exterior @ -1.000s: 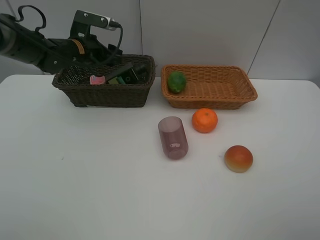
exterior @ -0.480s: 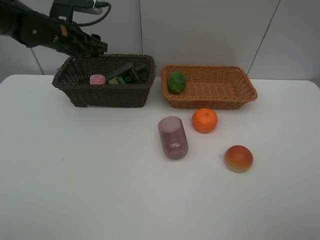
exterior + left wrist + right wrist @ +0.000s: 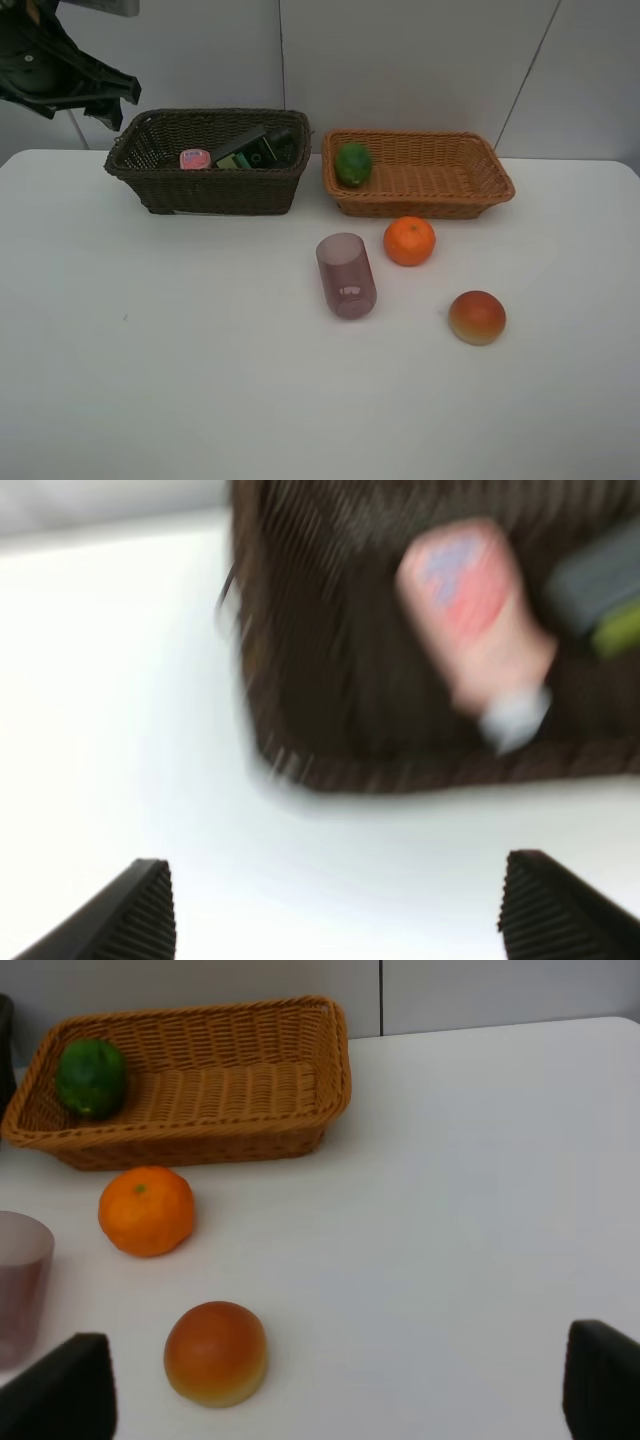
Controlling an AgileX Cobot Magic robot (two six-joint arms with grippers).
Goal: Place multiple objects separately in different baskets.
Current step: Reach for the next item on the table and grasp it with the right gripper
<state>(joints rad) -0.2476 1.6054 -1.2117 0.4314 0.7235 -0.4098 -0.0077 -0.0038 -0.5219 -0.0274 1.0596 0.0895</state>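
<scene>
Left gripper (image 3: pixel 340 915), jaws apart and empty, hangs at 10 o'clock of the deep dark brown wicker basket (image 3: pixel 205 192). That one's got a pink white-capped bottle (image 3: pixel 194 158) and a flat black green-labelled bottle (image 3: pixel 250 150), label unreadable. The shallow tan wicker basket (image 3: pixel 420 206) has one green oval fruit (image 3: pixel 353 163). Out on the table there's one translucent purple cup (image 3: pixel 347 275), an orange (image 3: pixel 409 241) at its 2 o'clock and a red-orange round fruit (image 3: pixel 477 317) at its 4. Right gripper (image 3: pixel 330 1385) is spread wide, holding nothing.
</scene>
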